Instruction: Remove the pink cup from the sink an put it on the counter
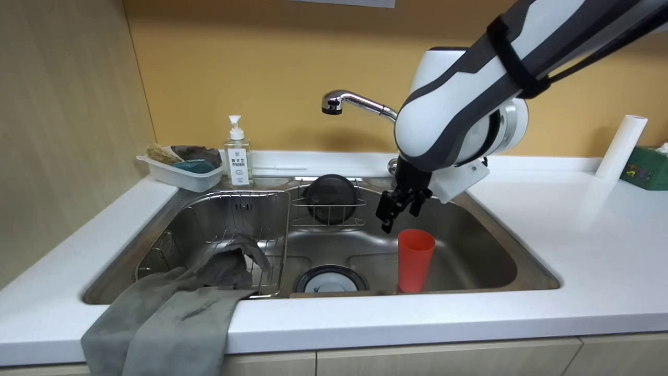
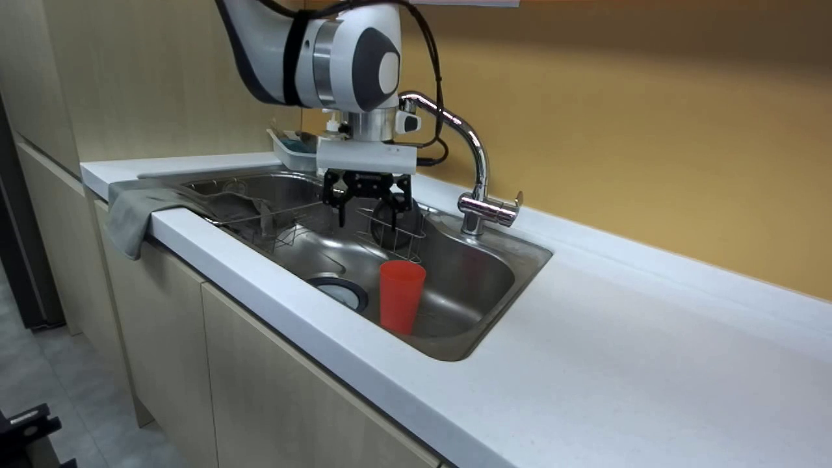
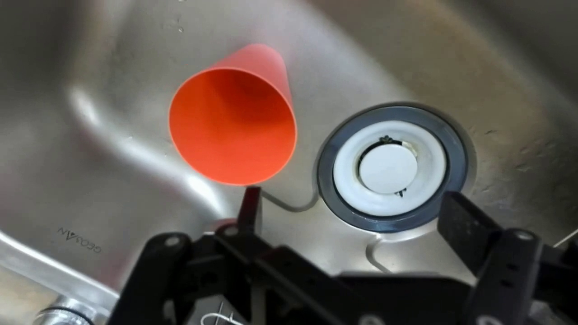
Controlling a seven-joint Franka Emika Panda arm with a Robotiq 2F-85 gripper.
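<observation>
Standing mouth up in the sink (image 1: 477, 250), the reddish cup (image 3: 230, 128) is being spotted at ten o'clock from the gripper (image 3: 352, 196) in the wrist view, at five o'clock in both exterior views. Its long axis is being shown near upright. The fingers (image 3: 249, 210) are being held wide apart, clear of the cup, nothing being pinched! A shift toward the cup, then a drop, is probably being called for. Only bare wall is being seen inside it. In an exterior view, a dark disc (image 1: 334, 193) is being propped in the wire rack (image 1: 361, 203) at the sink's twelve, grey cloth (image 1: 172, 313) is being draped from the wire basket (image 1: 285, 240) at nine, and a scrubber (image 1: 160, 154) and rags (image 1: 195, 166) are being kept in the white tub (image 1: 188, 180) at ten.
</observation>
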